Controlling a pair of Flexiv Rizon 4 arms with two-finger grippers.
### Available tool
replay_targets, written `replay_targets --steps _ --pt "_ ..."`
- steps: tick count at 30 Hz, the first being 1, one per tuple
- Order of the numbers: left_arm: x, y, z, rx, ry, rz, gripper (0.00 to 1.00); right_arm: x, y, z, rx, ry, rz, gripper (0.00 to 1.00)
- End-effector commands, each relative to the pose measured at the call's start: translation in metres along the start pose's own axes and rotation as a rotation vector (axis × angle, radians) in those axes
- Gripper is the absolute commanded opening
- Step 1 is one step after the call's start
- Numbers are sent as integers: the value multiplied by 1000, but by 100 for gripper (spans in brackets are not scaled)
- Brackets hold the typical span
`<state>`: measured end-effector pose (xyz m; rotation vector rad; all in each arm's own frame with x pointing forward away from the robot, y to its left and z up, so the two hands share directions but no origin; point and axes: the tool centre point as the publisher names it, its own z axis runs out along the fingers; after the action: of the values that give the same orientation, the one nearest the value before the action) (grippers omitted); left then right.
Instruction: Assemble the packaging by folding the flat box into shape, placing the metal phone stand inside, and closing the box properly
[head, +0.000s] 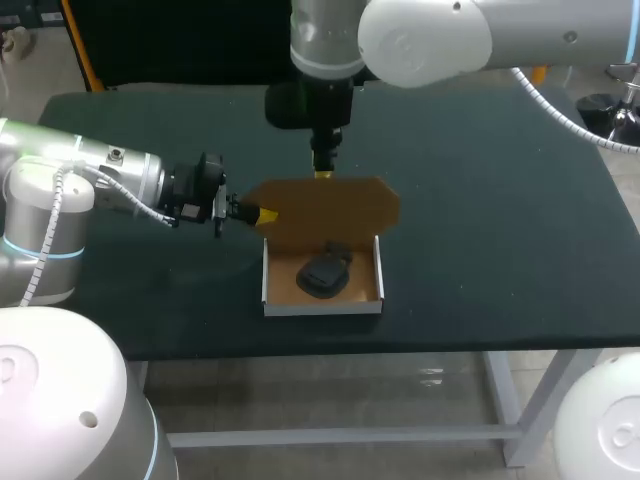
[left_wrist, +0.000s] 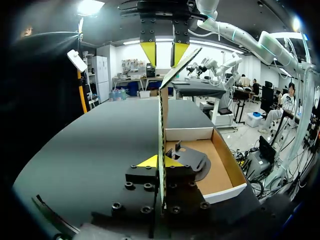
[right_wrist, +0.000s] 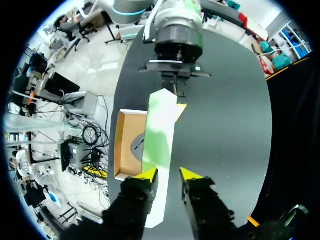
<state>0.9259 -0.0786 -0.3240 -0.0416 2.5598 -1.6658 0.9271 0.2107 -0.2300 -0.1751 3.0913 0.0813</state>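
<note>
1. A dark tabletop (head: 500, 250) carries a cardboard box (head: 322, 307), its lid (head: 330, 205) standing upright.
2. The left hand (head: 255, 213) is clamped on the lid's side edge. The right hand (head: 324, 172) straddles its top edge, fingers spread, not gripping.
3. A black phone stand (head: 322, 272) lies inside the box.
4. This looks like the closing step: next, fold the lid down and tuck it in.
</note>
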Motion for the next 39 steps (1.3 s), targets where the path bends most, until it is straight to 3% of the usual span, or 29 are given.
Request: replay_targets --steps 1,39 --pt "0 0 0 2 -1 1 0 2 0 3 2 2 1 31" --pt "0 0 0 2 -1 1 0 -2 -1 25 -1 73 12 37"
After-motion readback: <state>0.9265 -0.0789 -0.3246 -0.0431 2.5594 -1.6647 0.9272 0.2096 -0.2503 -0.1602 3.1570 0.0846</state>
